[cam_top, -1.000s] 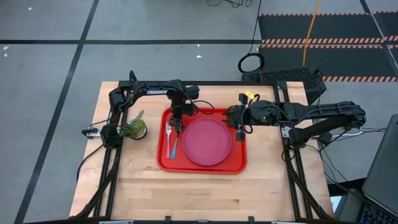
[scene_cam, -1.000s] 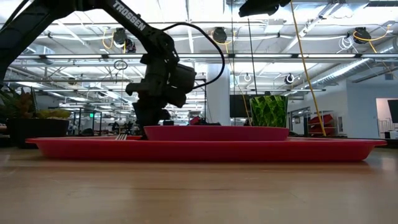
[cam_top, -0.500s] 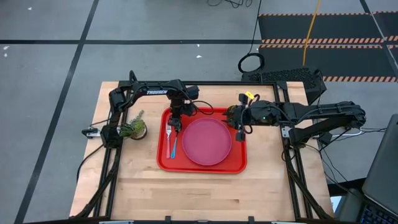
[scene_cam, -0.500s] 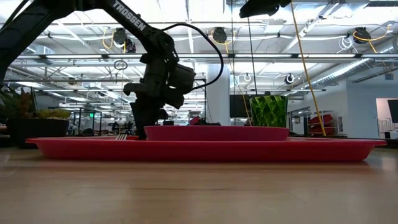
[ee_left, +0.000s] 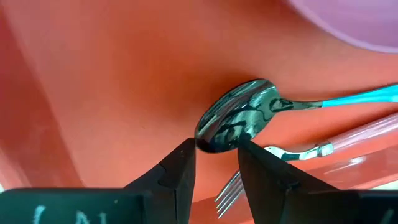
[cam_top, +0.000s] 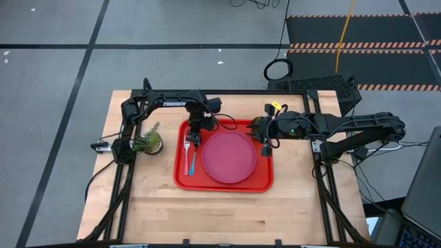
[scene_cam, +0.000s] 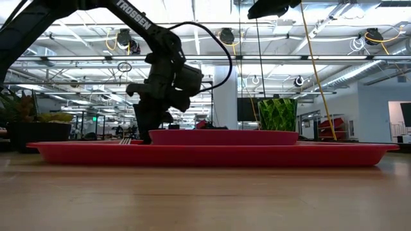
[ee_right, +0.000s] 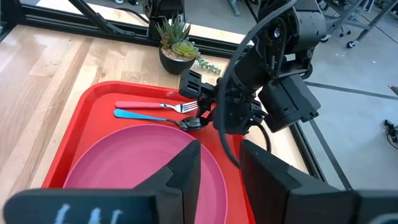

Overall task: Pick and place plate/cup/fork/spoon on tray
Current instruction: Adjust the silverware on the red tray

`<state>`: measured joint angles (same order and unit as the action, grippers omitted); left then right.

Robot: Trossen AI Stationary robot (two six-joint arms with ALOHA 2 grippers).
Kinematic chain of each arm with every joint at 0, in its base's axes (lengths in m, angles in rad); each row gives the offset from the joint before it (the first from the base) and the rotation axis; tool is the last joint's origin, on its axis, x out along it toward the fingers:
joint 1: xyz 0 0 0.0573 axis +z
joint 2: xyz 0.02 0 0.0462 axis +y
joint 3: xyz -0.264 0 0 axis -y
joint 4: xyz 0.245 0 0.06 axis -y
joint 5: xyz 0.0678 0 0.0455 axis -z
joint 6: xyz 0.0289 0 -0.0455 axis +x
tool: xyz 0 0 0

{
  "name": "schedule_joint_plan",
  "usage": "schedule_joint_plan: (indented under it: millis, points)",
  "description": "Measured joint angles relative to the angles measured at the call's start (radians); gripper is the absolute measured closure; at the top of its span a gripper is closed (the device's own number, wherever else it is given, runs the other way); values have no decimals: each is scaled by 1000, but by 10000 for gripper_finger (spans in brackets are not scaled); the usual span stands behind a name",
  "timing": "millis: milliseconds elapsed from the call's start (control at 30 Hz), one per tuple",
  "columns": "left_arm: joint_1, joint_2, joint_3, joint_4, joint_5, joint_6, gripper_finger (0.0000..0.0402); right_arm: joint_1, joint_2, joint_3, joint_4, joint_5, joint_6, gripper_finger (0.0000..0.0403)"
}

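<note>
The pink plate (cam_top: 229,156) lies on the red tray (cam_top: 224,186). Left of it on the tray floor lie the pink-handled fork (cam_top: 186,153) and the blue-handled spoon (cam_top: 193,162), side by side. My left gripper (ee_left: 216,155) points down at the spoon's far end, open, with a fingertip on either side of the tip of the bowl (ee_left: 239,121). My right gripper (ee_right: 221,168) hangs open and high over the tray's right rim, with nothing between its fingers. In the low view a green cup (scene_cam: 277,114) shows behind the plate's right part, its base hidden. My left gripper stands over the tip of the spoon's bowl (ee_left: 211,140), fingers coming from above. I cannot tell whether a fingertip touches the bowl. The spoon lies flat on the tray floor.
A small potted plant (cam_top: 148,141) stands on the table left of the tray, close to the left arm's base. Bare wooden table (cam_top: 220,213) stretches along the near side of the tray.
</note>
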<state>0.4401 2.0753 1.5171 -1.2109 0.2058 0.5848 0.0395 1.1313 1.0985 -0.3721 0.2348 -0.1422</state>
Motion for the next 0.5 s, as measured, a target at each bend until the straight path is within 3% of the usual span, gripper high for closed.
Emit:
schedule_joint_plan:
  millis: [500]
  points:
    - [-8,0,-2,32,2,-18,279,0,0,0,0,0,3,298]
